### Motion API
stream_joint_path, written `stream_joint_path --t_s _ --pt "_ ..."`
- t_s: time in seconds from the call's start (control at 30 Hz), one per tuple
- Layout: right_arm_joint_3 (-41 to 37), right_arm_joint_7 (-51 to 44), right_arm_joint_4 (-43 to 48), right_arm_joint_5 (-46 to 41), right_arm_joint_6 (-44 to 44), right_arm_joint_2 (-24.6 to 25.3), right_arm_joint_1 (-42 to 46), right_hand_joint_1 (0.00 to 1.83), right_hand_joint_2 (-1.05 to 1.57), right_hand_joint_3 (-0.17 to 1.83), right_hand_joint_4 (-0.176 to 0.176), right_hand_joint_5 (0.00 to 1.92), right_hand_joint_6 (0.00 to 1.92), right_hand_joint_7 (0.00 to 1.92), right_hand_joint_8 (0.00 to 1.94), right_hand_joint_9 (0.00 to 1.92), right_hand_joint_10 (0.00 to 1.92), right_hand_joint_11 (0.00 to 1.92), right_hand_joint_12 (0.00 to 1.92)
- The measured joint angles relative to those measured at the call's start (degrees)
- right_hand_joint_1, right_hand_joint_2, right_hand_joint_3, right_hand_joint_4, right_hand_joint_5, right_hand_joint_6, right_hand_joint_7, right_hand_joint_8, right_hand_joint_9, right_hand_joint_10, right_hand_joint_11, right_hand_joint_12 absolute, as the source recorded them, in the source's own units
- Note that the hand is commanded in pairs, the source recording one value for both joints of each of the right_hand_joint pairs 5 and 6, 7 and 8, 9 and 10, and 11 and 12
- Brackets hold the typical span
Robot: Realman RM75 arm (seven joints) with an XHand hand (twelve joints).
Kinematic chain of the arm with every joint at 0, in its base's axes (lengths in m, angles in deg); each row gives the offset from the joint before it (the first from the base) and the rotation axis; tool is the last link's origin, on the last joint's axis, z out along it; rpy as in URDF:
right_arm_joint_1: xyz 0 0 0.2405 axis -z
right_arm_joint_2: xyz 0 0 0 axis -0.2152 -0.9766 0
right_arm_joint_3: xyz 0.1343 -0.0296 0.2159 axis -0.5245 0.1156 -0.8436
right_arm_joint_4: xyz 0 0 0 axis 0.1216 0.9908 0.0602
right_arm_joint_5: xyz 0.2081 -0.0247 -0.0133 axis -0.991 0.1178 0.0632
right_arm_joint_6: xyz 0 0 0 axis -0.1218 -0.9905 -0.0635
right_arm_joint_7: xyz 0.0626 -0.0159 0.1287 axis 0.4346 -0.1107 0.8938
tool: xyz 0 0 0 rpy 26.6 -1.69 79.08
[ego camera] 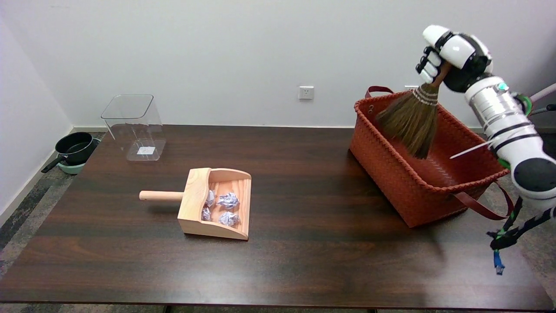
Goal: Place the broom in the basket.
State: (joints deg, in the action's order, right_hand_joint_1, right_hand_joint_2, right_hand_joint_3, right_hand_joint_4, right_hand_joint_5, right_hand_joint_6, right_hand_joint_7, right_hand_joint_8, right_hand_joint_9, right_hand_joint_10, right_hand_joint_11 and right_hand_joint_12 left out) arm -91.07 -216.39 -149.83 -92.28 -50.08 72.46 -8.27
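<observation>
Now the broom [410, 124] hangs inside the red basket [393, 174], bristles down.
The right hand [447, 54] wraps tight around the broom's handle, above the basket's far side. I think the bristles are near the basket floor, but I cannot tell if they touch. A good way is to go down slowly, tip the broom flat between the walls, then let go. The dustpan [216, 203] sits well apart on the worktop [304, 252].

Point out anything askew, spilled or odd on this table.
Nothing is spilled: the crumpled paper balls all sit inside the wooden dustpan. The woven red basket stands skewed to the table's edge, near the right side. The brown straw broom hangs tilted over the basket, gripped by the right hand.
</observation>
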Motion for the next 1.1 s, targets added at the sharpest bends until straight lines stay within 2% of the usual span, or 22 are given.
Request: stream_joint_path --t_s 0.57,1.1 --pt "4.82 -1.8 4.43 4.04 3.0 6.39 -1.78 0.97 1.57 1.31 0.0 1.92 1.92 1.92 1.92 1.92 1.92 1.92 1.92" --pt "7.87 -2.53 6.68 18.18 3.73 10.79 -3.08 0.97 1.57 1.31 0.0 1.92 1.92 1.92 1.92 1.92 1.92 1.92 1.92"
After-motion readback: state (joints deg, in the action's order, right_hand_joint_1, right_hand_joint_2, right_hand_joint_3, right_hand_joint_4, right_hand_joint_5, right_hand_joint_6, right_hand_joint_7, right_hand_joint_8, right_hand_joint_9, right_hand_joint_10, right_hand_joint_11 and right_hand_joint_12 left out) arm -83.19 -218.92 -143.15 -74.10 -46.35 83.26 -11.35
